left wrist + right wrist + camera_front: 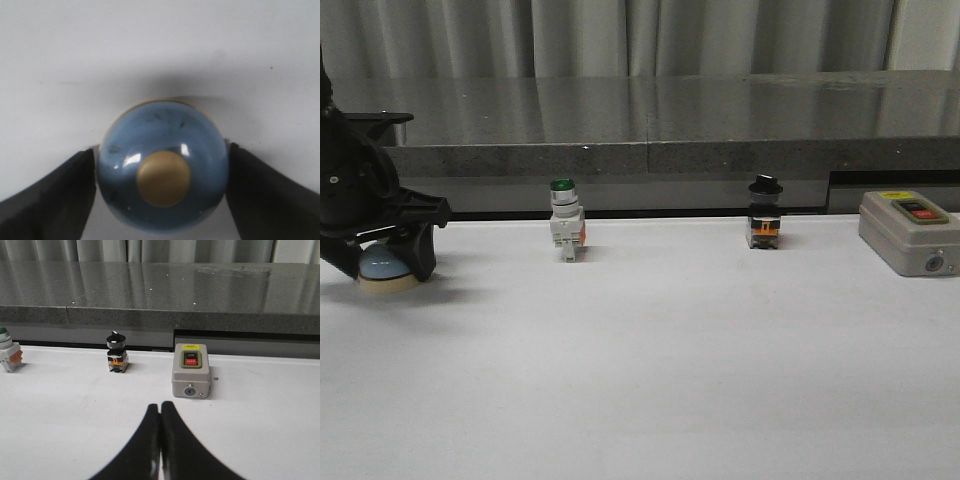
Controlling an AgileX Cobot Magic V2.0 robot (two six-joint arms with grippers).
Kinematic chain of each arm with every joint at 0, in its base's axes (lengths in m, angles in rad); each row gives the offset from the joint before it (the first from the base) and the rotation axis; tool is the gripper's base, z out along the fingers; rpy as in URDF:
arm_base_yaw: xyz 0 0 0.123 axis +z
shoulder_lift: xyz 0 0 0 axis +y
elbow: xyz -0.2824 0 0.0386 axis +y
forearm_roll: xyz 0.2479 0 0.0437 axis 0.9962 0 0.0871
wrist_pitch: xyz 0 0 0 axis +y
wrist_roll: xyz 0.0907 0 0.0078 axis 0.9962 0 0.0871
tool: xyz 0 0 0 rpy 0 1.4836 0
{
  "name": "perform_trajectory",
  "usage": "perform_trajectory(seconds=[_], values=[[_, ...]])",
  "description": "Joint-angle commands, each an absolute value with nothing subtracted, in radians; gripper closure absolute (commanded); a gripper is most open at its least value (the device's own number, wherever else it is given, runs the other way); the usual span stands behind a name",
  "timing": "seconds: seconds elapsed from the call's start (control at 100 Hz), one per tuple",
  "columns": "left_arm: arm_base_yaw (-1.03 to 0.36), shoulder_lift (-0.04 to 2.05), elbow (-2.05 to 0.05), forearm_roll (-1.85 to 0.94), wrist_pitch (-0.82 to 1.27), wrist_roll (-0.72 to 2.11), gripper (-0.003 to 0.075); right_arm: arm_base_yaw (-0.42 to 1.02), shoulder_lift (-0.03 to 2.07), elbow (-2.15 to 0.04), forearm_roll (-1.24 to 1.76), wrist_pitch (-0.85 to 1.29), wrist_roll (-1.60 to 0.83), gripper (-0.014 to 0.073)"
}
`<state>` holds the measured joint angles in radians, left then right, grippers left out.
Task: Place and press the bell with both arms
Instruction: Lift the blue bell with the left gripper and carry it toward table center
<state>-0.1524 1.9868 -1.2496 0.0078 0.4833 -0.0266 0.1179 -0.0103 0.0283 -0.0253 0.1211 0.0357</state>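
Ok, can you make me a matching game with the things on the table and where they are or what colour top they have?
Things:
1. bell
2. push-button switch
3. knob switch
4. grey box

Clues:
A. black top
B. between the left gripper's fingers
C. green top
D. far right, with a red OFF button

Pairs: 1-B, 2-C, 3-A, 4-D
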Motion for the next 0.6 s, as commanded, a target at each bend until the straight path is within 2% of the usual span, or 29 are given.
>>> perform_trajectory(seconds=[0.0, 0.14, 0.27, 0.59], values=[[-0.161, 1.941, -1.277, 0.000, 0.453, -0.018, 0.0339, 0.112, -0.029, 0.013, -0.024, 0.034, 0.032, 0.0654], [-0.161, 1.939, -1.277, 0.000, 0.455, -0.018, 0.0441, 0.112, -0.029, 0.013, -0.024, 0.034, 0.032, 0.0654], [-0.161, 1.917, -1.277, 0.000, 0.463, -0.018, 0.0492, 0.112, -0.029, 0.013, -0.024, 0.034, 0.032, 0.0654], [-0.190, 1.731, -1.277, 0.000, 0.506, -0.014, 0.0511, 0.112, -0.029, 0.013, -0.024, 0.034, 0.032, 0.0654]])
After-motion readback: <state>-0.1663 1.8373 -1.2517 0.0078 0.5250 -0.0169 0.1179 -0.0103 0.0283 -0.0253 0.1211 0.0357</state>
